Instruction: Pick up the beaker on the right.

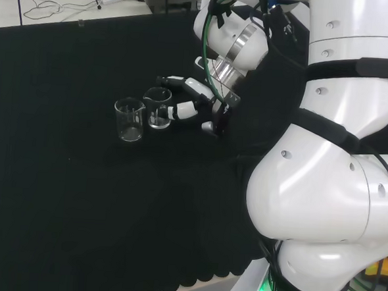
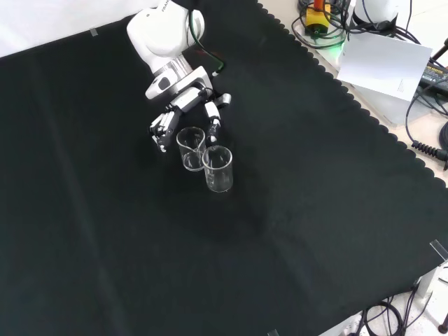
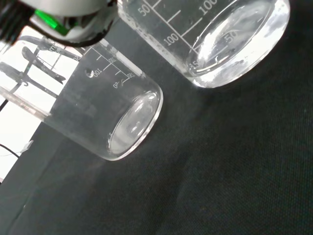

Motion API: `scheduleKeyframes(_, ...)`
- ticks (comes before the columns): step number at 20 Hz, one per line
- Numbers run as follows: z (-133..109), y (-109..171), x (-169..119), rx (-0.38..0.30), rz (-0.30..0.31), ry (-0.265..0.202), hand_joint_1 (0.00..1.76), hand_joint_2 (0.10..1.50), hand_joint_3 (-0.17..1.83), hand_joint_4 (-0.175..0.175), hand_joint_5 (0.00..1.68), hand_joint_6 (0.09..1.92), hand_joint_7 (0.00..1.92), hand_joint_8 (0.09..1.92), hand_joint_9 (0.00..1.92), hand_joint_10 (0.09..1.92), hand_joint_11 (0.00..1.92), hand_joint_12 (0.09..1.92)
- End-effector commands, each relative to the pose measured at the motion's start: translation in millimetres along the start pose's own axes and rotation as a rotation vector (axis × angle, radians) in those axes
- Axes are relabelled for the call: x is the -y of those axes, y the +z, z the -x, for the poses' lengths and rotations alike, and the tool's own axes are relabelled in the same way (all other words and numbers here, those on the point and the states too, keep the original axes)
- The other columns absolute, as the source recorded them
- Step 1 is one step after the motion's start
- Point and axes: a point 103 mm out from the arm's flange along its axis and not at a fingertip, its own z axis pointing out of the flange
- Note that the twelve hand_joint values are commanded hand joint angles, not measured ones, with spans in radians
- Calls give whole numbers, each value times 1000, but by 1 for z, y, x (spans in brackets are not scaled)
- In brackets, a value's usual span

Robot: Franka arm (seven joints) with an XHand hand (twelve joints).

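Two clear glass beakers stand upright, close together on the black cloth. In the head view the right beaker (image 1: 158, 108) is beside the left beaker (image 1: 129, 120). The hand (image 1: 198, 106) reaches in from the right, its fingers fairly straight and spread on either side of the right beaker. In the front view this beaker (image 2: 190, 148) stands just below the hand (image 2: 183, 103), between the fingers (image 2: 160, 130) and the thumb (image 2: 213, 120); the other beaker (image 2: 218, 169) is lower right of it. The wrist view has the near beaker (image 3: 234, 44) large and the far beaker (image 3: 115, 115) beyond.
The black cloth (image 2: 294, 224) stretches wide around the beakers. Its scalloped edge (image 2: 364, 112) runs along the right of the front view, with cables and a white box (image 2: 381, 66) past it. The arm's white links (image 1: 331, 160) stand at the head view's right.
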Motion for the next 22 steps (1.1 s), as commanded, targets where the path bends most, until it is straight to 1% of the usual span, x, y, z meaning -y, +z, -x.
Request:
scheduleKeyframes(1, -4, 9, -7, 6, -2, -3, 845, 533, 545, -34, 448, 87, 301, 646, 424, 599, 52, 1382)
scheduleKeyframes(6, -5, 11, -9, 2, -4, -9, 852, 532, 546, -35, 467, 87, 306, 650, 424, 600, 51, 1382)
scheduleKeyframes(8, -3, 8, -8, -3, -1, -10, 853, 532, 547, -35, 470, 87, 307, 651, 424, 600, 51, 1382)
scheduleKeyframes(11, -3, 8, -8, 2, -1, 0, 854, 532, 548, -36, 477, 87, 308, 652, 426, 601, 50, 1382)
scheduleKeyframes(17, 0, 7, -7, -3, 4, 1, 857, 533, 551, -37, 500, 87, 313, 655, 428, 601, 50, 1382)
scheduleKeyframes(22, -1, 8, -10, 10, -2, 7, 858, 534, 553, -37, 512, 87, 316, 657, 433, 602, 51, 1382)
